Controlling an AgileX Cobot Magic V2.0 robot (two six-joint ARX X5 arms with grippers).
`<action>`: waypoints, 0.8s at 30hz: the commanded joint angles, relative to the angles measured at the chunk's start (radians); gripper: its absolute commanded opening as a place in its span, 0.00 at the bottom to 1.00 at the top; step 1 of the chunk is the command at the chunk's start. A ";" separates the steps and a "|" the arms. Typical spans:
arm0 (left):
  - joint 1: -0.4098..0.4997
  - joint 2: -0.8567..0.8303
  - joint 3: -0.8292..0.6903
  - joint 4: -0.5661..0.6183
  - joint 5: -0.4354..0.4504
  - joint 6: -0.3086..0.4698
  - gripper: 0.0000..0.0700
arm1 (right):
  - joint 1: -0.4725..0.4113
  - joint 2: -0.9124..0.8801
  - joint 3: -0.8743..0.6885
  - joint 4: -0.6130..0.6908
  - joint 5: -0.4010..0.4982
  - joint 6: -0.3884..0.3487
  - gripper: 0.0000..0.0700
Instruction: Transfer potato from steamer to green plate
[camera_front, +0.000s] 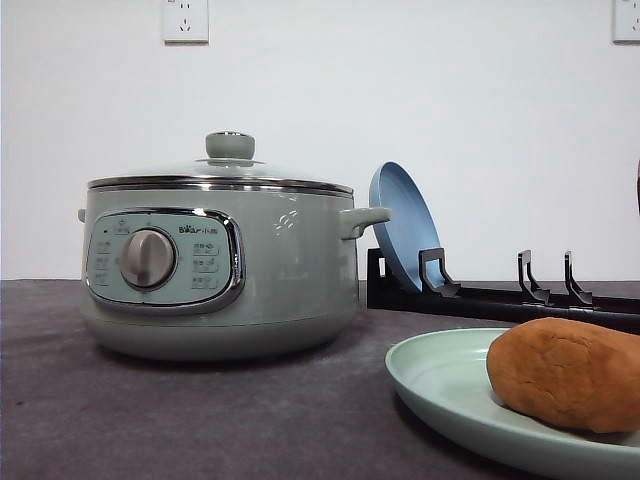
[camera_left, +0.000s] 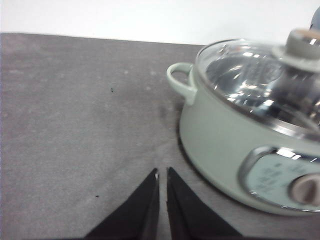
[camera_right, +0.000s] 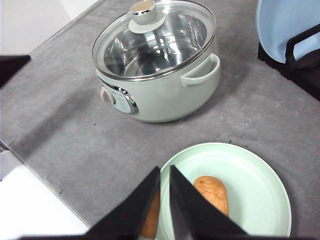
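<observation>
The right pincer (camera_right: 164, 172) hangs clenched and empty well away from the potato (camera_right: 212, 192), which lies on the green plate (camera_right: 260, 175). The risk, as I judge it: a downward slip would strike the potato and roll it toward the rim. Farther off stands the lidded steamer (camera_right: 160, 65). The left pincer (camera_left: 162, 175), also clenched, hovers near the steamer's side.
</observation>
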 joint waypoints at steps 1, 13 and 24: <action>0.001 -0.039 -0.073 0.072 -0.013 0.024 0.03 | 0.007 0.003 0.014 0.011 0.004 0.005 0.03; 0.001 -0.182 -0.236 0.103 -0.105 -0.045 0.03 | 0.007 0.003 0.014 0.013 0.004 0.005 0.03; 0.001 -0.182 -0.236 0.105 -0.105 0.053 0.03 | 0.007 0.003 0.014 0.013 0.004 0.005 0.03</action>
